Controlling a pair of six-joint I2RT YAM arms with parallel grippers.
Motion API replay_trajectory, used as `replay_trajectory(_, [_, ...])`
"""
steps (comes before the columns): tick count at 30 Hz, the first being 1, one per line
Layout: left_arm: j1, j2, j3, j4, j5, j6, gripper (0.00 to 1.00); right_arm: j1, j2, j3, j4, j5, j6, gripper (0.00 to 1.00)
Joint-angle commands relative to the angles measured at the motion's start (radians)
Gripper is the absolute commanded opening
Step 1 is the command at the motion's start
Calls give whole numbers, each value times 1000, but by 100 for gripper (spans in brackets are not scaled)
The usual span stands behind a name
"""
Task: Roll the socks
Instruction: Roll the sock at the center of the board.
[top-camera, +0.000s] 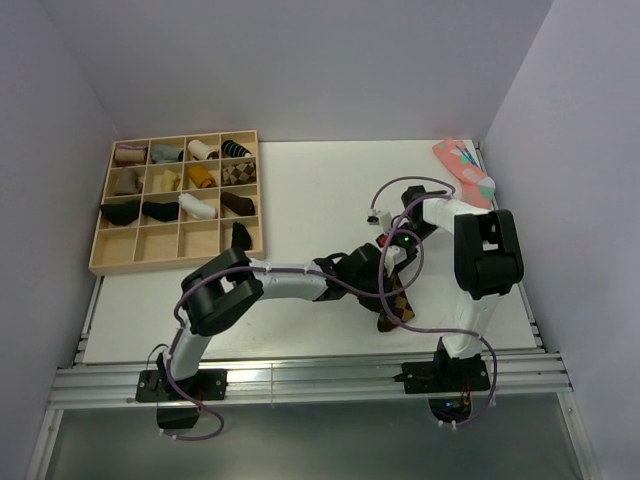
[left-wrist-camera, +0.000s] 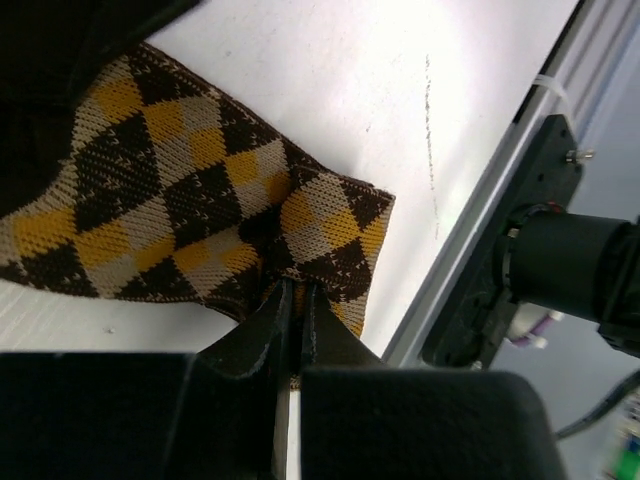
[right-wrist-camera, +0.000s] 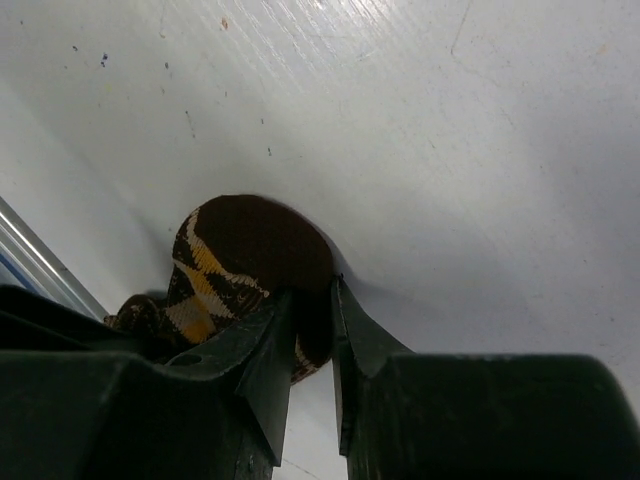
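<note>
The socks (top-camera: 397, 306) lie near the table's front edge between the two arms: dark brown knit with orange-tan argyle diamonds. In the left wrist view the socks (left-wrist-camera: 180, 200) spread flat on the white table, and my left gripper (left-wrist-camera: 295, 292) is shut on the cuff edge, pinching a fold of it. In the right wrist view a rounded dark end of the socks (right-wrist-camera: 250, 240) bulges up off the table. My right gripper (right-wrist-camera: 312, 290) is opening at that end, with fabric between its fingers. From above, both grippers meet over the socks, the left (top-camera: 372, 278) and the right (top-camera: 392, 258).
A wooden compartment tray (top-camera: 100, 262) with several rolled socks stands at the back left. A pink sock with teal patches (top-camera: 465, 170) lies at the back right corner. The metal rail (left-wrist-camera: 500, 200) of the table's front edge runs close beside the socks.
</note>
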Motion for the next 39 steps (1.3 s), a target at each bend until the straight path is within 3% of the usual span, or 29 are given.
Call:
replay_trajectory(1, [28, 97, -12, -147, 99, -28, 0, 11, 35, 44, 19, -11, -10, 27])
replay_trajectory(4, [62, 125, -13, -132, 176, -78, 0, 13, 43, 59, 32, -5, 7, 30])
replay_trajectory(5, [78, 135, -13, -129, 191, -91, 0, 13, 32, 59, 40, 3, 17, 39])
replay_trajectory(8, [100, 160, -13, -133, 243, -132, 0, 5, -16, 18, 84, 12, 31, 52])
replay_trajectory(11, [123, 177, -22, -133, 277, -152, 0, -9, -72, -5, 138, 18, 54, 59])
replay_trajectory(22, [137, 194, 7, -184, 303, -203, 0, -194, -196, -24, 207, -44, 126, 61])
replay_trajectory(25, [138, 200, 24, -202, 305, -204, 0, -245, -218, -22, 151, -92, 62, 60])
replay_trajectory(34, [138, 221, 146, -333, 283, -149, 0, -276, -486, -257, 17, -155, -373, 59])
replay_trajectory(39, [140, 241, 198, -382, 280, -131, 0, -277, -535, -318, -104, -180, -576, 59])
